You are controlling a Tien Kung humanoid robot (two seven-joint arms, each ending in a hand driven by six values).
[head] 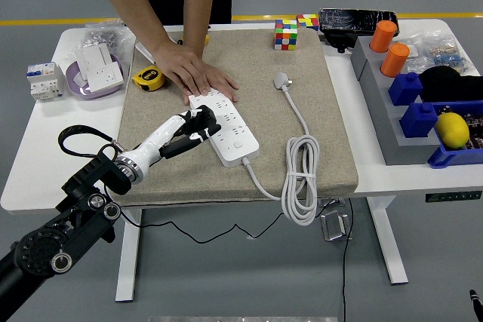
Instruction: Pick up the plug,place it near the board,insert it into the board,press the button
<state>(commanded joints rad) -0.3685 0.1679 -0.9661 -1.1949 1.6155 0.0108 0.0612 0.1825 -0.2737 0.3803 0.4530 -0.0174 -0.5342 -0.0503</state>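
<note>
A white power strip (pixel 234 135) lies at an angle on the beige mat (pixel 256 58). A person's hand (pixel 198 75) presses flat on its far end. My left hand (pixel 199 121) reaches in from the lower left. Its fingers are held over the strip's left edge near the sockets. The strip's button (pixel 237 143) sits near the strip's near end, uncovered. My right arm is out of view.
The strip's white cord lies coiled (pixel 300 180) at the mat's front right, ending in a white plug (pixel 281 79). A yellow tape measure (pixel 150 78), a purple bowl (pixel 92 75) and Rubik's cubes (pixel 284 34) stand around. Blue bins (pixel 423 115) with a lemon (pixel 451 130) fill the right.
</note>
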